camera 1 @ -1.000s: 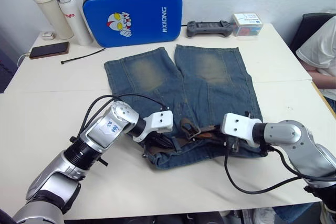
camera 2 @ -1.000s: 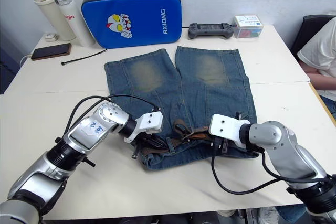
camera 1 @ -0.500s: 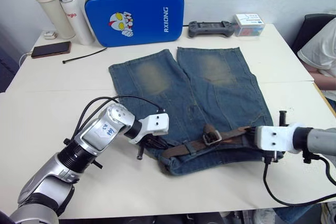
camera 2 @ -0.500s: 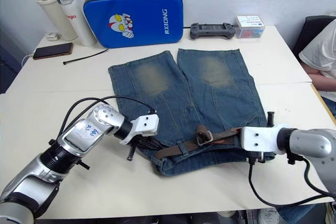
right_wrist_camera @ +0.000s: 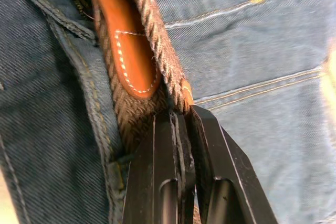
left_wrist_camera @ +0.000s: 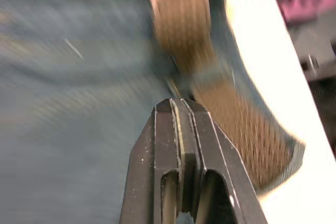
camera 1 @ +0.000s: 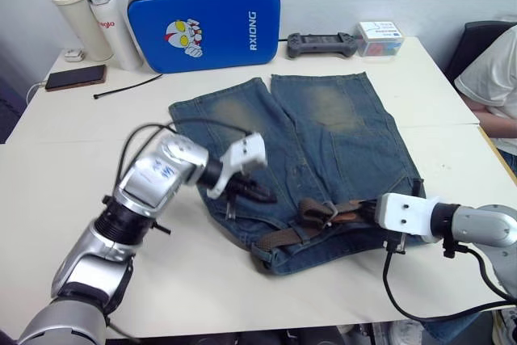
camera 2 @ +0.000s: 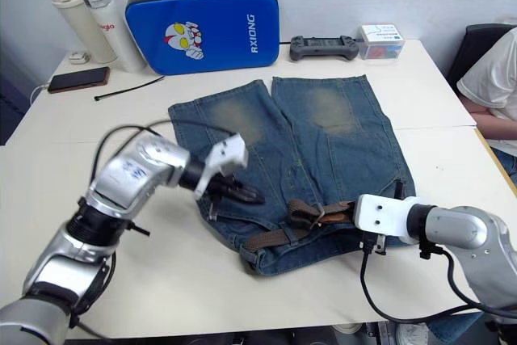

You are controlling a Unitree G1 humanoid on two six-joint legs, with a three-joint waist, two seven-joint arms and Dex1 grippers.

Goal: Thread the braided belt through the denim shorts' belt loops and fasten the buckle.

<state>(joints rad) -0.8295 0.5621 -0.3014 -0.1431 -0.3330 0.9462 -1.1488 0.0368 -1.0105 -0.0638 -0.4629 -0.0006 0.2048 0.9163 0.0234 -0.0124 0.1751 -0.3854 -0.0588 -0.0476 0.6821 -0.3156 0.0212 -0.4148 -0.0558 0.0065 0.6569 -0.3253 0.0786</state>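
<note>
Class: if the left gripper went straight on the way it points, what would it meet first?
Probably the belt lying on the shorts: the left gripper points straight at it, though depth is unclear.

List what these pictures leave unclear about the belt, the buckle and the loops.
- Buckle: too small in the eye views to tell whether the prong is fastened.
- Belt loops: cannot be picked out along the bunched waistband of the shorts.
- Belt end: the right gripper covers it in the right wrist view.
- Left gripper: left wrist view is motion-blurred, so what lies at its tips is unclear.
</note>
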